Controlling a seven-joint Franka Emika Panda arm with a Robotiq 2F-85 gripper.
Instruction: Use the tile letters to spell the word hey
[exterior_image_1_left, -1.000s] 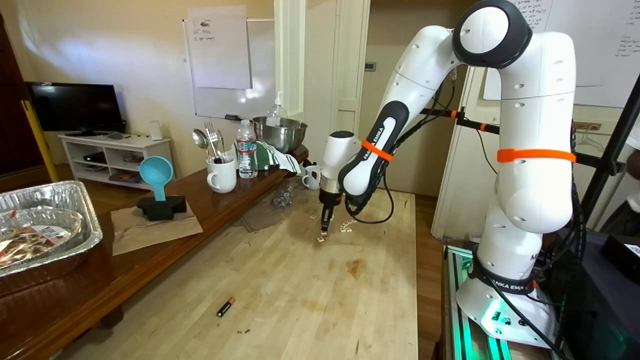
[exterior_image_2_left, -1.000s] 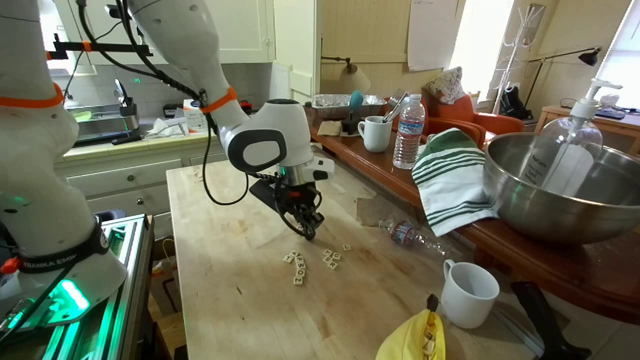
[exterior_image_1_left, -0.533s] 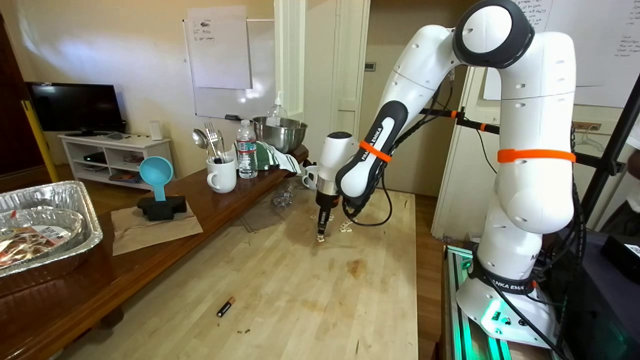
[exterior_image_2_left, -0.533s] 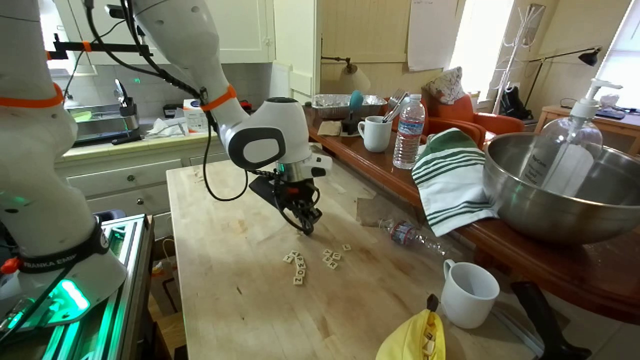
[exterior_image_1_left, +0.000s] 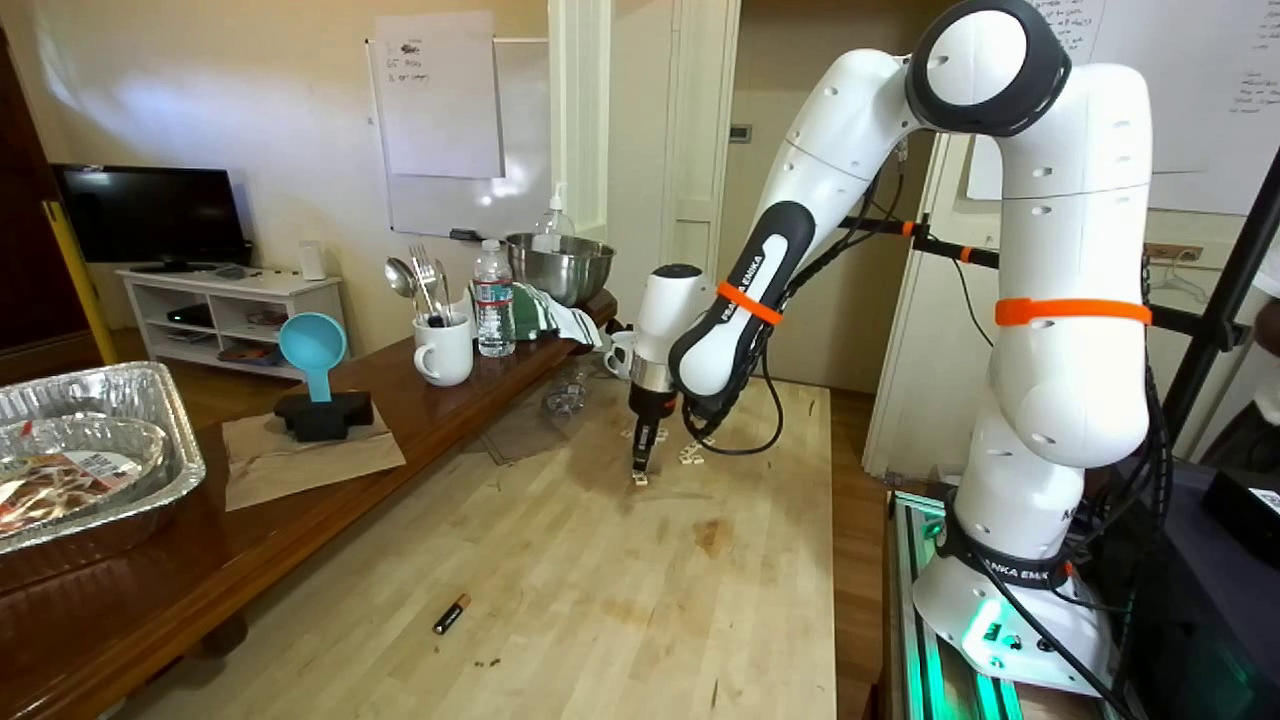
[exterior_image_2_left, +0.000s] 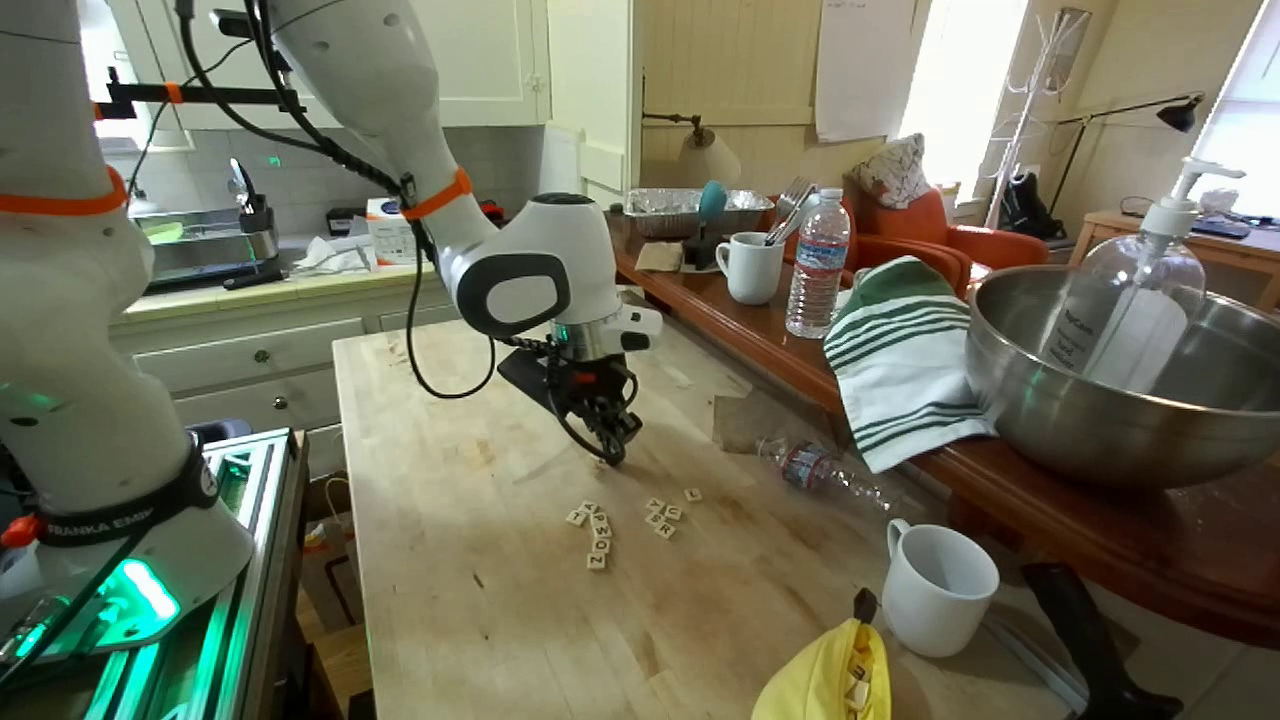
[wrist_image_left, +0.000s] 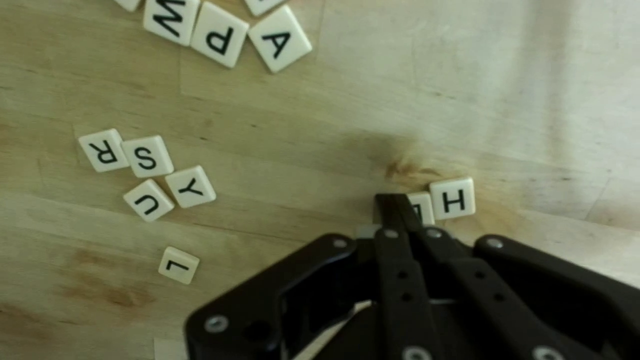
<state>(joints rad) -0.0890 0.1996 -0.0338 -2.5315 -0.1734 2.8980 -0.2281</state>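
The H tile lies on the table in the wrist view, beside another tile whose letter is mostly covered by my fingertips. My gripper is shut with nothing held, its tips over or against that covered tile; contact is unclear. The Y tile sits left of them, with tiles R, S and U. An L tile lies alone. In an exterior view the gripper points down at a tile; in an exterior view the gripper is beyond the tile groups.
More tiles, among them W, P and A, form a row at the wrist view's top. A battery, a crushed bottle, a white mug and a yellow pouch share the table.
The shut gripper has shifted slightly, toward the lower left in an exterior view and away from the camera in an exterior view, ending at the far tile. The other tiles look unmoved.
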